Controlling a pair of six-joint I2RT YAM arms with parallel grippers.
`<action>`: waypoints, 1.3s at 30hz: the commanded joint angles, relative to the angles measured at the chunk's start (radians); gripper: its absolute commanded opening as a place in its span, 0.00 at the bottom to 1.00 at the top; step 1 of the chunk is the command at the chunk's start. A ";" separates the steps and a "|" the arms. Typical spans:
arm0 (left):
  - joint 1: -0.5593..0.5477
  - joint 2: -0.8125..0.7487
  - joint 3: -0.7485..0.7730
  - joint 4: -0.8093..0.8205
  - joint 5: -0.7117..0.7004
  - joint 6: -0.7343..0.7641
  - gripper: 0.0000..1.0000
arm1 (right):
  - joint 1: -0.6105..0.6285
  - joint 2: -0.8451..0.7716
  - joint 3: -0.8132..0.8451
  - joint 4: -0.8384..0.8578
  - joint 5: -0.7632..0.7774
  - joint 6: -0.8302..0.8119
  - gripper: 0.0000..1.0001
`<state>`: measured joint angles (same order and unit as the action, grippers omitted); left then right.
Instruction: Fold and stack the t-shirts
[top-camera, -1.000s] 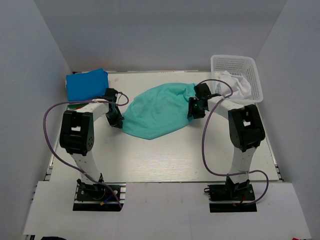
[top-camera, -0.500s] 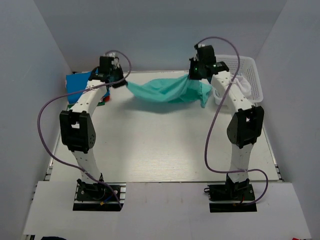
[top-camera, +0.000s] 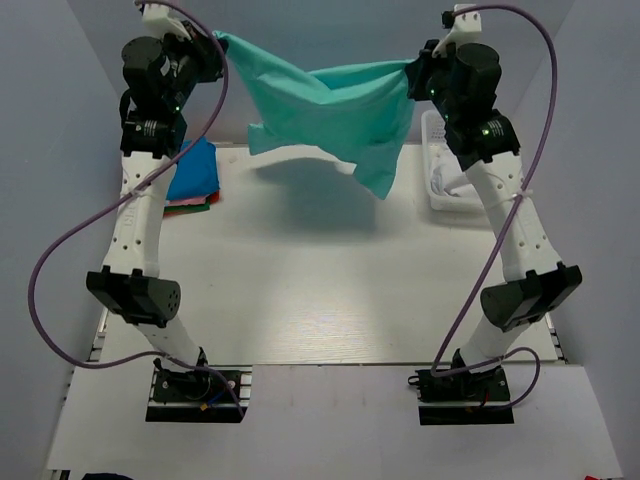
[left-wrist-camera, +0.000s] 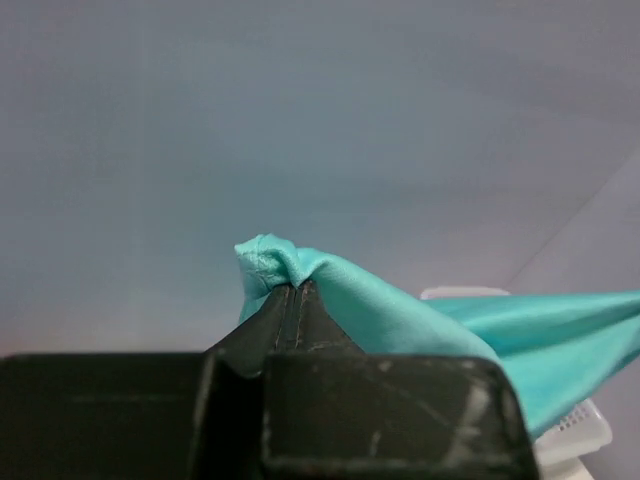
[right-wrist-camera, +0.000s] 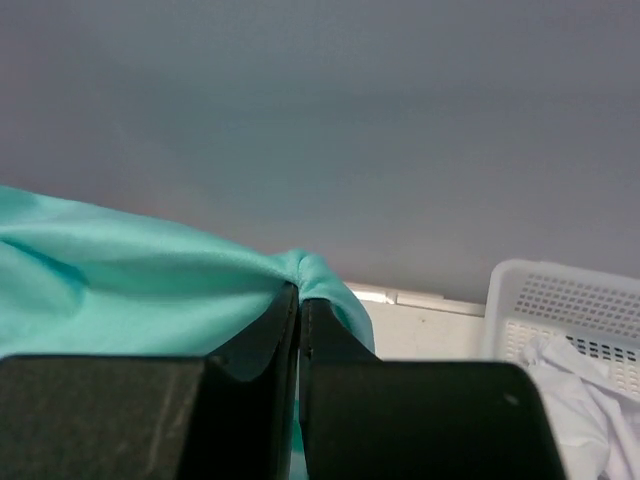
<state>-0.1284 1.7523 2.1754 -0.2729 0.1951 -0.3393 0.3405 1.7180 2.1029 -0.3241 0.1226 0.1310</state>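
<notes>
Raised: teal tee (top-camera: 330, 110), long axis L-R, clenched by left end effector (top-camera: 214, 42), right end effector (top-camera: 413, 70).

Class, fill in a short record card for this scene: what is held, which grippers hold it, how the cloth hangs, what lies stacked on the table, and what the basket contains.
Held item: teal-green t-shirt, lifted clear of the table
Left gripper: shut on one end of the shirt
Right gripper: shut on the other end
Cloth state: spread between the raised arms, sagging in the middle, lower part hanging loose
Stack, far left: bright blue t-shirt on a red-pink t-shirt
White mesh basket: far right, holds a crumpled white t-shirt
</notes>
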 joint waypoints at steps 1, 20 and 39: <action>0.003 -0.072 -0.144 -0.046 -0.075 0.029 0.00 | 0.002 -0.069 -0.099 -0.015 -0.034 -0.030 0.00; 0.004 -0.405 -0.789 -0.916 -0.565 -0.445 1.00 | 0.058 -0.285 -0.962 -0.455 -0.447 -0.018 0.90; -0.014 -0.247 -1.117 -0.527 -0.054 -0.311 1.00 | 0.048 0.443 -0.197 -0.283 -0.252 0.116 0.90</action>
<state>-0.1398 1.5242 1.1145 -0.8871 -0.0074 -0.6685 0.3840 2.1113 1.8332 -0.6037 -0.1661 0.2329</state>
